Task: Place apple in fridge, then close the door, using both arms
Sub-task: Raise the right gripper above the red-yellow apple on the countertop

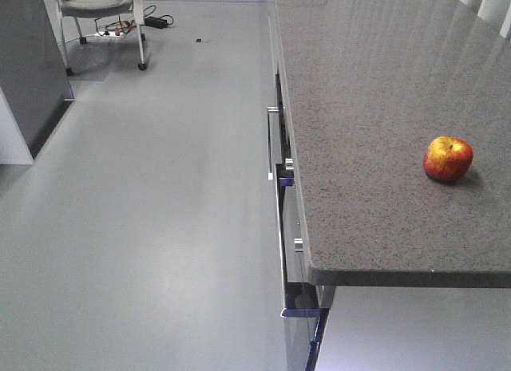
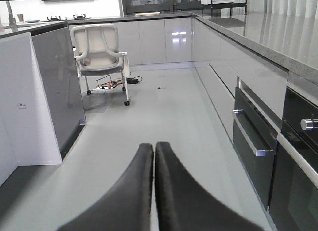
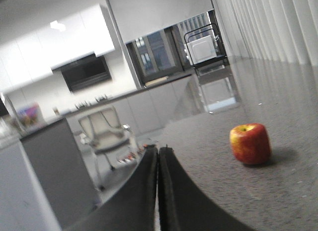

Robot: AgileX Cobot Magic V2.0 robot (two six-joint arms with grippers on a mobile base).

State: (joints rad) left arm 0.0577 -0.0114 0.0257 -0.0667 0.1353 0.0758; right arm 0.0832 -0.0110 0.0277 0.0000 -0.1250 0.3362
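Jaws pressed shut and empty: in the left wrist view, the two black fingers of the left gripper [image 2: 154, 146] meet along one seam at bottom centre, above a pale grey floor [image 2: 164, 107]. One white office chair [image 2: 102, 52] stands at upper left, with a tangle of cables [image 2: 117, 83] on the floor beneath it. At right, a run of cabinet fronts shows two silver bar handles. A grey-sided cabinet [image 2: 57, 87] fills the left edge.

In the right wrist view, the right gripper [image 3: 158, 150] has its two fingers closed on nothing, bottom centre. One apple [image 3: 250, 143], red with yellow patches, sits stem end up on the speckled grey countertop [image 3: 293, 191] at right of frame, apart from the fingers. The one chair shows at left of centre. One white box-shaped appliance [image 3: 203, 49] sits on a black rack [image 3: 208, 67] at top.

In the front-facing view, the single apple rests near the right edge of the frame, on the countertop, casting a small shadow. Two long silver handles [image 1: 281, 251] run down the cabinet front at centre. The chair is at top left.
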